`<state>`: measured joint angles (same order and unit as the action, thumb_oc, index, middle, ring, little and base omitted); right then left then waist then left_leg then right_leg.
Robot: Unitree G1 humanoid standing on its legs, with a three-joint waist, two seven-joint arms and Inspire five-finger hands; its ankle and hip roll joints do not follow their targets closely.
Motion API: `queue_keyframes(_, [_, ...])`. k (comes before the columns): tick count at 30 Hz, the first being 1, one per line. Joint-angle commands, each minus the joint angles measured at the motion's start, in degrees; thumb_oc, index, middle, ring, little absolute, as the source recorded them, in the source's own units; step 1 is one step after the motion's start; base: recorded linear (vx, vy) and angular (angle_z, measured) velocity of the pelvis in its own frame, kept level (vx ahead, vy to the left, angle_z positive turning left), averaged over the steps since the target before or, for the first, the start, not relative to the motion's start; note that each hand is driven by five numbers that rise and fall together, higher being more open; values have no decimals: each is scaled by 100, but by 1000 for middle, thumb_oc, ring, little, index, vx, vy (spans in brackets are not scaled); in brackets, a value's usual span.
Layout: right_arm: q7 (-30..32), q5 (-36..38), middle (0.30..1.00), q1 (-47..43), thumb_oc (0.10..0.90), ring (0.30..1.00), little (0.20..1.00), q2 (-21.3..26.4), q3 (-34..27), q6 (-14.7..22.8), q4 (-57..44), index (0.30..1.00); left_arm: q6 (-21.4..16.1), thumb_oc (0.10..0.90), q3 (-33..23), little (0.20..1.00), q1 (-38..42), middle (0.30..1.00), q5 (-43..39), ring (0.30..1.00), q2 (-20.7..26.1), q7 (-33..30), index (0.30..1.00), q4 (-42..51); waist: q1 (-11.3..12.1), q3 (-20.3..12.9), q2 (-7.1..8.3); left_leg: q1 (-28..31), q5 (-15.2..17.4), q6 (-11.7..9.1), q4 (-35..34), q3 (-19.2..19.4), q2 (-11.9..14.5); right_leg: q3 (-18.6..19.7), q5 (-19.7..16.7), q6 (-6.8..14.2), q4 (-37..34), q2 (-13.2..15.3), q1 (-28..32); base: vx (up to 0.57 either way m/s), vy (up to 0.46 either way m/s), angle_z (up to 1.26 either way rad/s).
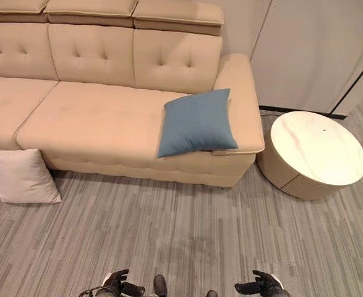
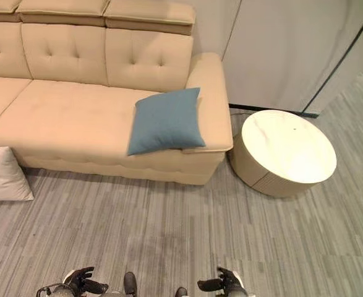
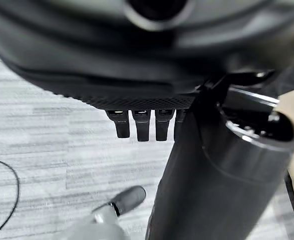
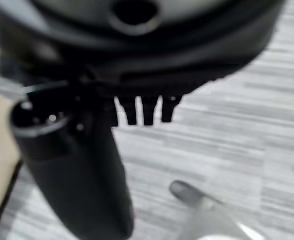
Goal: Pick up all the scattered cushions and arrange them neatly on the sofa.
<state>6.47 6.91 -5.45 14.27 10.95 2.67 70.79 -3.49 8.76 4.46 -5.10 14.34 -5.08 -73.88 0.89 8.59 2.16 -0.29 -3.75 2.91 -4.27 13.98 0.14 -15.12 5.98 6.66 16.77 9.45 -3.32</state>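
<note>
Beige sofa, one cushion left on the floor

Beige sofa (image 1: 107, 117) spans the upper left of the frame; a round white side table (image 1: 317, 151) sits at right on grey striped carpet (image 1: 187, 229). A blue cushion (image 1: 196, 122) lies against the sofa's arm, slightly over the seat edge. A pale cushion (image 1: 20, 176) stands on the floor at left, leaning on the sofa front. It looks soft and light; pinching a corner or top edge should do. Left hand (image 1: 116, 283) and right hand (image 1: 258, 286) hang low at the bottom edge, empty, fingers seemingly relaxed.
</note>
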Motion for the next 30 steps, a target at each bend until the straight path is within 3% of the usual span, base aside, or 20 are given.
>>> queue_keyframes(1, [103,-90,900,9,800,900,900,191,217,72,-165,900,-131,800,-126,900,0,900,-193,900,179,-174,900,-62,68,44,81,-100,644,-175,461,-539,-58,535,-457,103,61,-153,-134,197,102,28])
queue_keyframes(3, [95,-71,900,5,800,900,900,196,274,71,-142,900,-161,800,-110,900,10,900,-195,900,199,-194,900,-36,-29,51,44,80,667,-165,350,-731,-104,858,-256,-9,-17,-552,-360,232,40,6])
queue_keyframes(6, [98,-17,900,-1,800,900,900,229,330,71,-97,900,-170,800,-51,900,46,900,-162,900,183,-201,900,-57,-107,61,80,244,727,-156,276,-914,-236,1129,-341,-45,-621,-868,-503,167,-21,35])
queue_keyframes(11, [55,-17,900,101,800,900,900,224,348,47,24,900,-212,800,90,900,169,900,-92,900,82,-131,900,-25,-250,36,115,547,998,-214,350,-1313,-354,1321,-507,-98,-1113,-1025,-443,223,-88,44])
queue_keyframes(13, [39,13,900,173,800,900,900,242,290,61,65,900,-233,800,140,900,182,900,-97,900,38,-73,900,20,-265,-6,121,518,1102,-325,619,-1253,-311,1253,-476,-153,-1197,-991,-272,172,-120,63])
queue_keyframes(16, [17,98,900,201,800,900,900,267,223,82,87,900,-251,800,244,900,260,900,-193,900,-40,-2,900,177,-283,107,180,-22,894,-566,1703,-892,-152,1096,-408,-254,-1264,-861,-15,72,-82,26])
queue_keyframes(17, [16,98,900,200,800,900,900,267,222,82,88,900,-251,800,245,900,261,900,-193,900,-40,-2,900,177,-285,103,178,-42,906,-568,1730,-895,-148,1092,-409,-255,-1263,-864,-22,28,-78,20])
queue_keyframes(18, [9,150,900,221,800,900,900,275,203,68,106,900,-240,800,309,900,276,900,-203,900,-63,2,900,240,-282,178,246,-415,795,-596,2370,-595,18,1022,-372,-353,-1286,-799,73,101,-71,15])
queue_keyframes(19, [-7,172,900,286,800,900,900,266,194,45,155,900,-226,800,333,900,251,900,-192,900,-64,12,900,239,-283,166,273,-558,805,-549,2453,-414,131,974,-318,-400,-1343,-762,186,103,-70,19])
queue_keyframes(23, [13,161,900,365,800,900,900,260,161,40,206,900,-187,800,369,900,211,900,-127,900,-67,11,900,180,-258,105,309,-744,898,-488,1969,-369,148,953,-229,-364,-1509,-719,369,200,22,24])
queue_keyframes(26, [54,112,900,367,800,900,900,266,142,42,218,900,-174,800,390,900,185,900,-78,900,-61,-17,900,128,-157,67,220,-1024,366,-598,1178,-486,207,980,-82,-322,-1656,-818,615,228,85,7])
queue_keyframes(30, [35,91,900,377,800,900,900,205,109,52,190,900,-146,800,318,900,99,900,-50,900,-82,4,900,23,-137,-76,143,-773,313,-557,766,-544,65,1088,45,-230,-1424,-720,723,319,197,-24])
